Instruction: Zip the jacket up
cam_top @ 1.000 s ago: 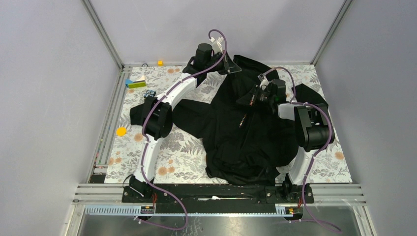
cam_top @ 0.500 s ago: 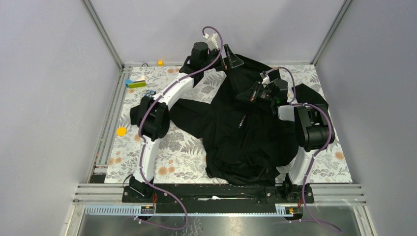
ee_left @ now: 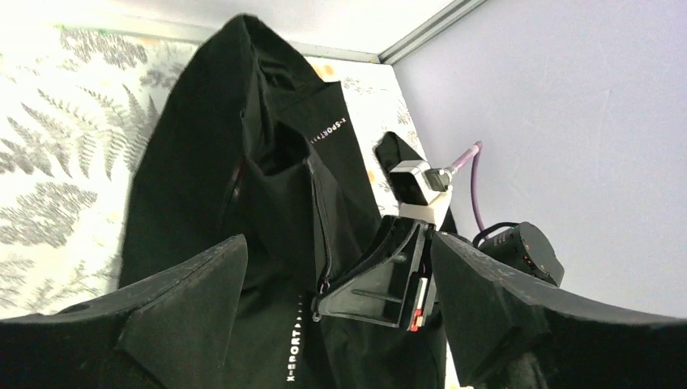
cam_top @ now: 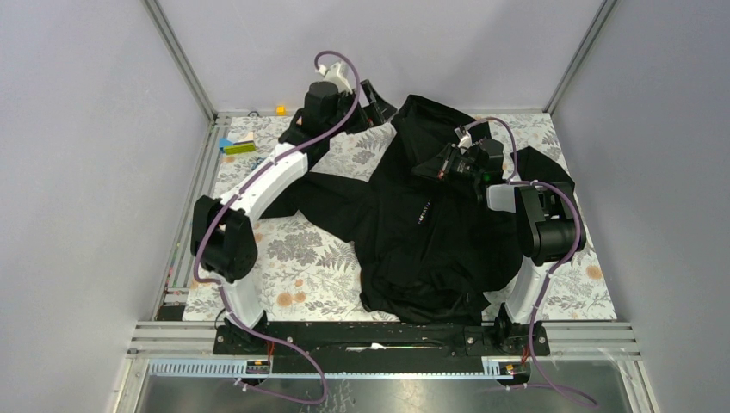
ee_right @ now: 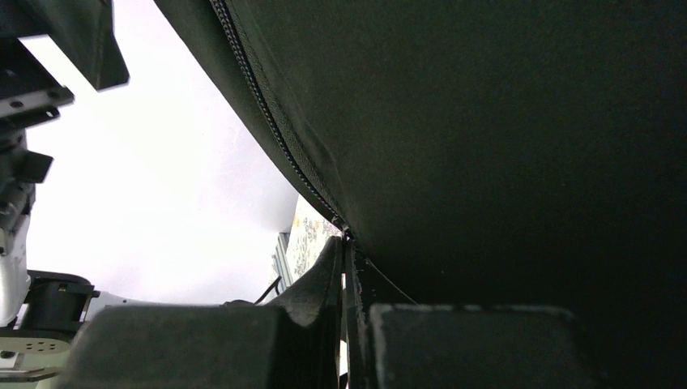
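Left gripper (cam_top: 376, 95): jaws apart, just released, drawn back left of jacket (cam_top: 430, 241) | right gripper (ee_right: 346, 251): still pinching zipper (ee_left: 317, 203) | zipping still partway.

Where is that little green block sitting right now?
In the overhead view, the green block lies near the far left corner of the table, beside a small blue piece and left of the left arm, apart from the jacket.

jacket (cam_top: 430, 241) on table (cam_top: 314, 258), left pincer (cam_top: 381, 101) beside it
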